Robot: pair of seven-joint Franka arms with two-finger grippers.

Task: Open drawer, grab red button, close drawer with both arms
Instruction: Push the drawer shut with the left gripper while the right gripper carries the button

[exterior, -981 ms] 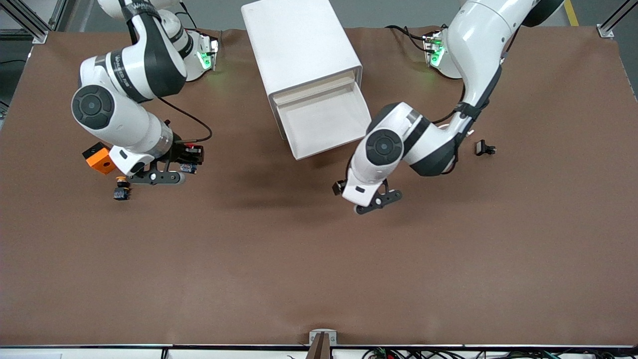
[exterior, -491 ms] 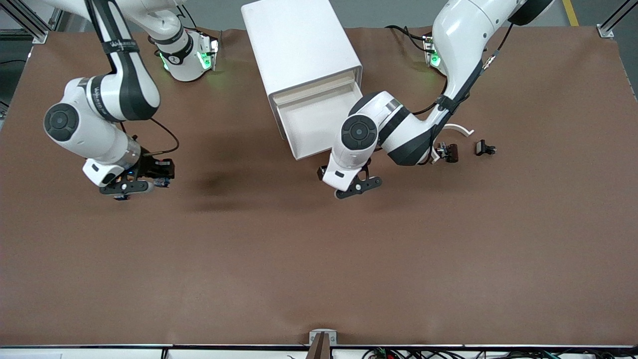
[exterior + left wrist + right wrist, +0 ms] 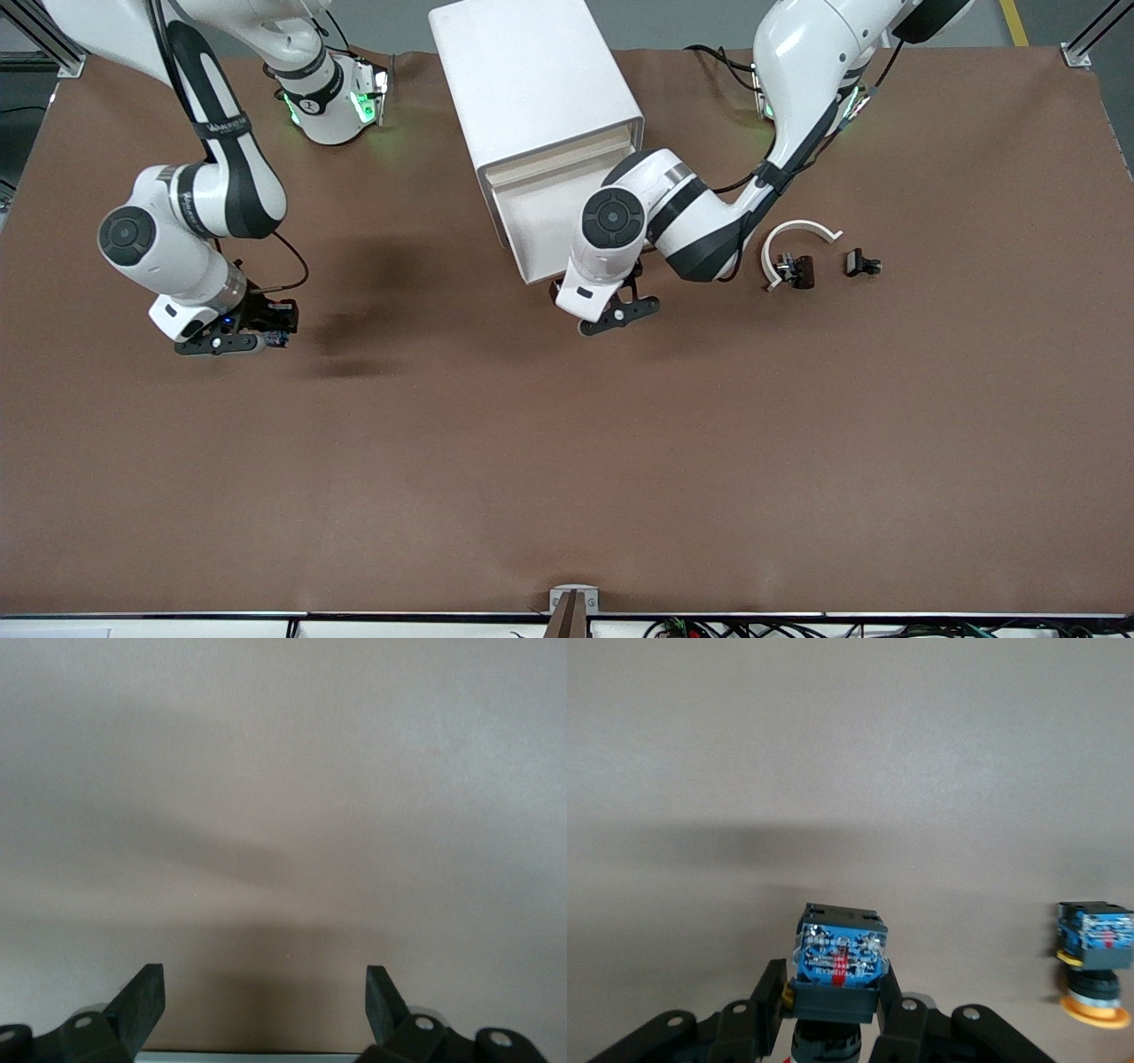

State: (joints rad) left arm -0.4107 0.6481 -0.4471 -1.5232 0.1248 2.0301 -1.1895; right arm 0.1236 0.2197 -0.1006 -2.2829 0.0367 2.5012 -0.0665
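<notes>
**Hidden and cut-off parts**

The button shows only its blue body between the right gripper's fingers; its cap is hidden below them. The left arm covers one corner of the drawer. A yellow-capped button is cut by the frame edge.

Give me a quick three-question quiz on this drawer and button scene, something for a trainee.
1. Fill the blank: the left gripper, over the table beside the drawer's front, is ____.
2. True or false: the drawer is pushed fully shut.
3. What holds the button? A: the left gripper. B: the right gripper. C: nothing, it lies on the table.

Key: 1 open; 2 false, it is pulled out; 3 B.
</notes>
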